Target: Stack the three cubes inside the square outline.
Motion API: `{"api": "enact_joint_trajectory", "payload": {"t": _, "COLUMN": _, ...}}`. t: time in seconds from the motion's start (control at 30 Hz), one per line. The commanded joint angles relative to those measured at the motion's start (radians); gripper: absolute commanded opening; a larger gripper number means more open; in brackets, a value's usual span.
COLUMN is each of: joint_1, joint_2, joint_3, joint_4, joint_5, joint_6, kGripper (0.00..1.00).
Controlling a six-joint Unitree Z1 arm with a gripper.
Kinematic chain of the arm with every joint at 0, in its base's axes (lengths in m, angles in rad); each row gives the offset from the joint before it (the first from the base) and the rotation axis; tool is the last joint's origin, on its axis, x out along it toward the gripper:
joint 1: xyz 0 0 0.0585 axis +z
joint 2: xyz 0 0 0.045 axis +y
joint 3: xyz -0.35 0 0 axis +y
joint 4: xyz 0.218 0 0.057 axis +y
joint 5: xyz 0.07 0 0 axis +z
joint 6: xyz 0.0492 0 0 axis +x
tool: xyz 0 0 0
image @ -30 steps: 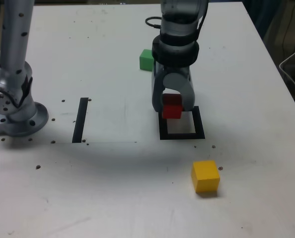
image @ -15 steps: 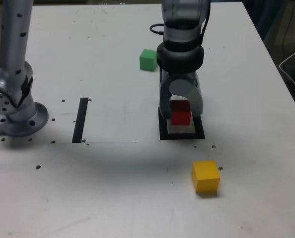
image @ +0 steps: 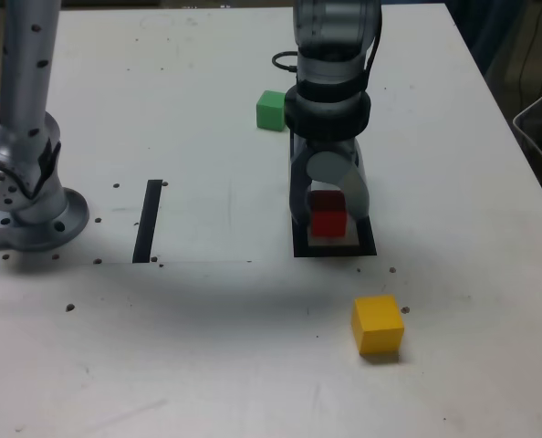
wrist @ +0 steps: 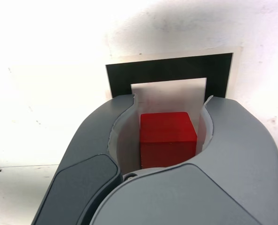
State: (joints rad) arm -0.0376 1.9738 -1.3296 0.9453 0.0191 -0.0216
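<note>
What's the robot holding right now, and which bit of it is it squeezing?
Nothing now: the gripper is letting go of the red cube, with the cube between its jaws.

White tabletop (image: pixel 207 347) with scattered dark specks, square outline (image: pixel 335 251) in black around a white centre, straight black strip (image: pixel 148 222) toward the exterior view's left, green cube (image: pixel 271 110) above the outline, yellow cube (image: pixel 378 325) below.

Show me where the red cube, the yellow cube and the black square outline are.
Red cube (wrist: pixel 167 127), wrist view, upper face.
Yellow cube (image: pixel 377 313), exterior view, upper face.
Black square outline (image: pixel 335 251), exterior view, near edge.
</note>
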Motion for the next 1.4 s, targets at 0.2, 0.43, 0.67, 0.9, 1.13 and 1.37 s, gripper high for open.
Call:
{"api": "enact_joint_trajectory", "payload": {"t": 0.2, "joint_1": -0.001, "joint_2": -0.001, "joint_3": -0.016, "joint_4": 0.037, "joint_5": 0.015, "joint_6": 0.002, "kGripper": 0.71}}
{"api": "enact_joint_trajectory", "payload": {"t": 0.43, "joint_1": -0.001, "joint_2": -0.001, "joint_3": -0.024, "joint_4": 0.05, "joint_5": 0.018, "joint_6": -0.002, "kGripper": 0.92}}
{"api": "enact_joint_trajectory", "payload": {"t": 0.67, "joint_1": -0.001, "joint_2": -0.019, "joint_3": -0.036, "joint_4": 0.082, "joint_5": 0.048, "joint_6": -0.019, "kGripper": 0.99}}
{"api": "enact_joint_trajectory", "payload": {"t": 0.9, "joint_1": -0.001, "joint_2": -0.051, "joint_3": -0.11, "joint_4": 0.205, "joint_5": 0.064, "joint_6": -0.021, "kGripper": 0.99}}
{"api": "enact_joint_trajectory", "payload": {"t": 1.13, "joint_1": -0.001, "joint_2": -0.102, "joint_3": -0.182, "joint_4": 0.327, "joint_5": 0.071, "joint_6": -0.019, "kGripper": 0.99}}
{"api": "enact_joint_trajectory", "payload": {"t": 1.37, "joint_1": -0.038, "joint_2": -0.105, "joint_3": -0.222, "joint_4": 0.398, "joint_5": 0.057, "joint_6": -0.037, "kGripper": 0.99}}
